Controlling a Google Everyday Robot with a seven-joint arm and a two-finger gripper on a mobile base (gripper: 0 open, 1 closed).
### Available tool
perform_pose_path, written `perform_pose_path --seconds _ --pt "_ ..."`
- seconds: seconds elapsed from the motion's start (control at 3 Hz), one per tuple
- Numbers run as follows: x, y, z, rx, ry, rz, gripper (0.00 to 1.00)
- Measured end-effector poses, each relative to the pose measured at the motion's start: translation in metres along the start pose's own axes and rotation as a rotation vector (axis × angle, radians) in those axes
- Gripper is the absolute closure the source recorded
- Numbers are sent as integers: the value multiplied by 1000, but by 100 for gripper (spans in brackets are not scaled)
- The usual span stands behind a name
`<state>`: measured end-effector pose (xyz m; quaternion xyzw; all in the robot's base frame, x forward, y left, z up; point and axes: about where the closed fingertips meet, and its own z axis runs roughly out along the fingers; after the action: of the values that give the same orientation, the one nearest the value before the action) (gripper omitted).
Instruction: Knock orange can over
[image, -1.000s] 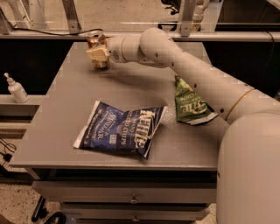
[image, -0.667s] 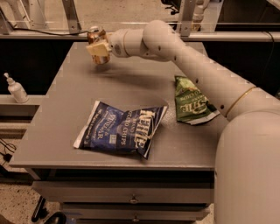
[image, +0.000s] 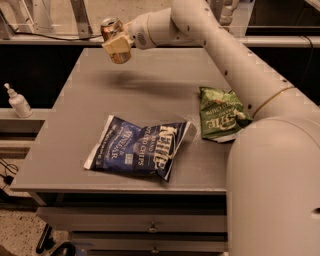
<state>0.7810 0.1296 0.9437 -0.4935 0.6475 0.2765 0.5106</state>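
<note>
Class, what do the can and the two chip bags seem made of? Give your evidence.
The orange can, in the gripper at the table's far edge: likely metal, coppery sheen. Blue bag and green bag: probably thin plastic film, crinkled, faintly glossy.

Gripper (image: 119, 50) at orange can (image: 111, 27) over far table (image: 150, 95) edge, blue chip bag (image: 137, 147), green chip bag (image: 220, 115)

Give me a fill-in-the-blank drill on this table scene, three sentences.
1. The chip bag in the middle of the table is ___.
2. The other chip bag, nearer the picture's right edge, is ___.
3. The gripper is holding the ___ can at the table's far side.
Missing words: blue; green; orange.
</note>
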Motion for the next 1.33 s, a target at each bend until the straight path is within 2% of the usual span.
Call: perform_pose_path --seconds 0.33,0.67,1.0,1.33 --pt "10 8 -14 -63 139 -93 100" --pt "29 26 -35 -135 304 -184 100" --pt "45 44 -53 -182 446 -269 100" --pt "65 66 -65 -224 624 -390 100"
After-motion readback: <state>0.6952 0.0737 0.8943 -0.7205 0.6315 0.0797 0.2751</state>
